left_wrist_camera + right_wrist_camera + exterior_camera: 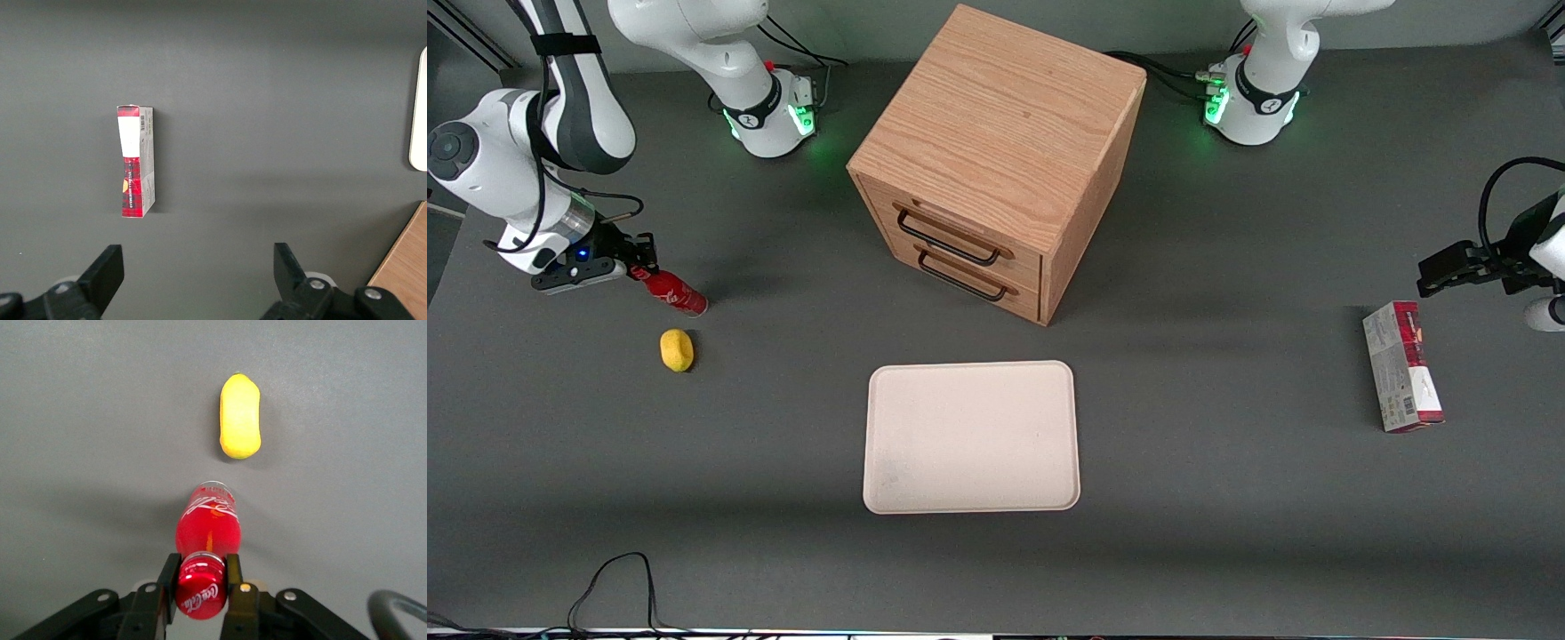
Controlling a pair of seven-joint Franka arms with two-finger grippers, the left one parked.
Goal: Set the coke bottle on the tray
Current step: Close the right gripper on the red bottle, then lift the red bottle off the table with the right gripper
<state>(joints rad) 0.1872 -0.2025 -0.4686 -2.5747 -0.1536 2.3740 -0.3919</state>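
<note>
Red and slim, the coke bottle (207,530) is caught at its cap end between the two fingers (233,577) of the tool (200,583) — they are closed in on the neck just under the red cap, one on each side. In the front view the bottle (670,292) is tilted, with its base slanting down toward the grey bench (1227,533) from the tool (637,267), at the working arm's end. Just past the bottle's base, nearer the front camera than the tool, a yellow lemon-like lump (677,349) lies on the bench, apart from the bottle. The cream tray (971,436) lies flat well away from the tool toward the middle of the bench, with a wooden drawer cabinet (996,151) farther from the camera than the tray — and a red-and-grey carton (1402,366) lies toward the parked arm's end.
</note>
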